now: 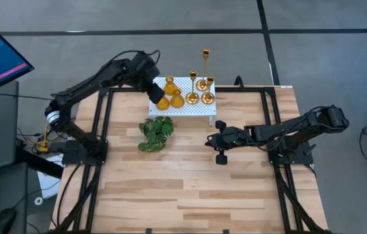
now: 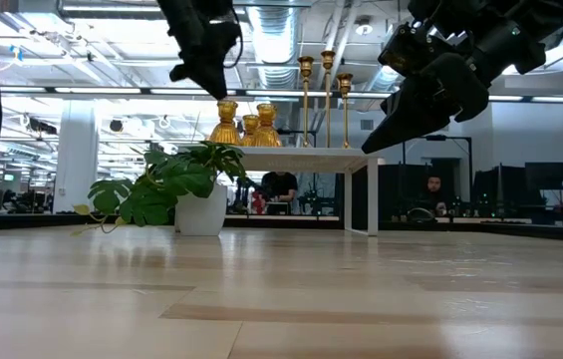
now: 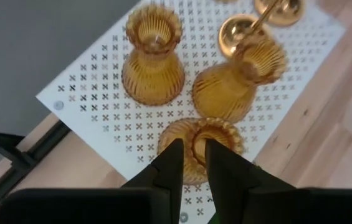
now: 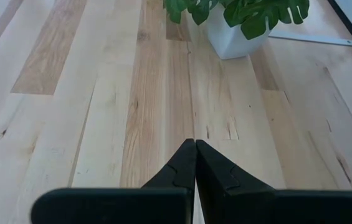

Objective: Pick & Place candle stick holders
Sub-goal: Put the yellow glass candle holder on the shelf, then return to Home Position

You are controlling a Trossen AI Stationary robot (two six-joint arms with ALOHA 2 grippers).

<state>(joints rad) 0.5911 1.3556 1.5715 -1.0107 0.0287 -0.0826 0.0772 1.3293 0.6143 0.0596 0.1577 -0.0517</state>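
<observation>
- Pale butcher-block worktop [image 1: 189,188] on a black frame, wood strips of mixed tone; open office hall with ceiling ducts behind it in the low view.
- White perforated platform [image 1: 189,112] stands at the far edge on thin legs. Cross-shaped holes cover its top. It serves as a raised shelf for the holders.
- Candle stick holders [image 1: 186,91] are all grouped on the platform: three squat amber ones, ribbed glass-like bodies flaring to scalloped rims, close together at the left end; tall gold ones with thin stems on round shiny bases [image 3: 241,32] at the right end.
- Left gripper [image 3: 192,163] is down over the nearest squat holder [image 3: 199,146]. Fingers are narrow, both above the rim and clear of it. Judged: pinching the rim suits this shape, since the wide body would not fit between them. They do not press the wall yet.
- Other two squat holders sit just beside it; a lift straight up looks safest to avoid knocking them.
- Right gripper [image 4: 194,163] hovers above bare wood near mid-worktop, fingers closed together and empty. Judged: waiting.
- Green leafy plant [image 1: 155,133] in a white pot, just in front of the platform.
</observation>
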